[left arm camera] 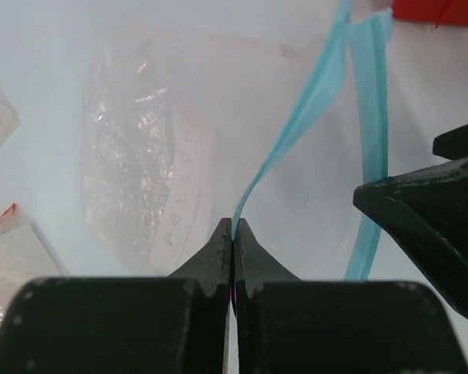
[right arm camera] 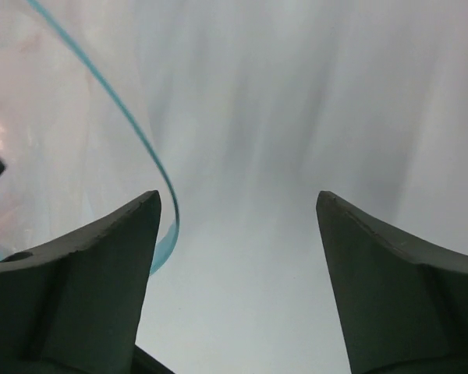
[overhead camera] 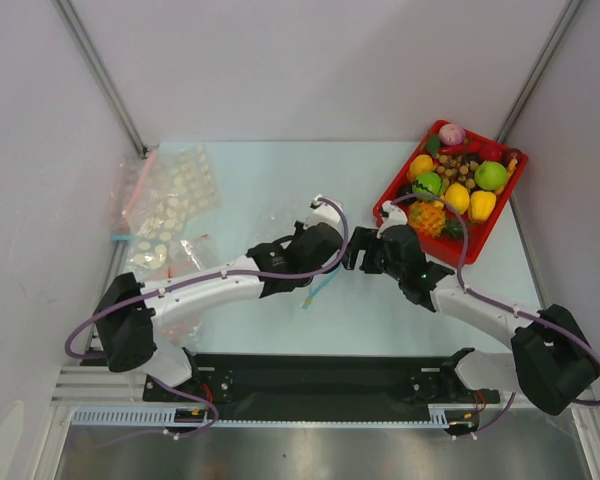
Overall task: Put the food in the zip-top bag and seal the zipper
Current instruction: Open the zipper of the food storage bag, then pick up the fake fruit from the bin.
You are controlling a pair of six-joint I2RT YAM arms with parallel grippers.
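Observation:
The clear zip-top bag [left arm camera: 164, 156] lies crinkled on the table between my two arms. Its light-blue zipper [left arm camera: 312, 109] rises from the mouth, and my left gripper [left arm camera: 234, 230] is shut on one strip of it. In the top view a bit of that zipper [overhead camera: 318, 291] shows below the left arm. My right gripper [right arm camera: 238, 199] stands open just beside the bag, the zipper [right arm camera: 152, 156] curving past its left finger, nothing between its jaws. The food sits in the red tray [overhead camera: 405, 178]: an orange pineapple [overhead camera: 429, 217], a green round fruit [overhead camera: 427, 184], a yellow piece [overhead camera: 482, 205].
Other clear bags with pink and red strips [overhead camera: 165, 205] lie at the left by the wall. The red tray at the back right holds several more toy foods. White walls close in both sides. The two grippers [overhead camera: 348, 257] are nearly touching mid-table.

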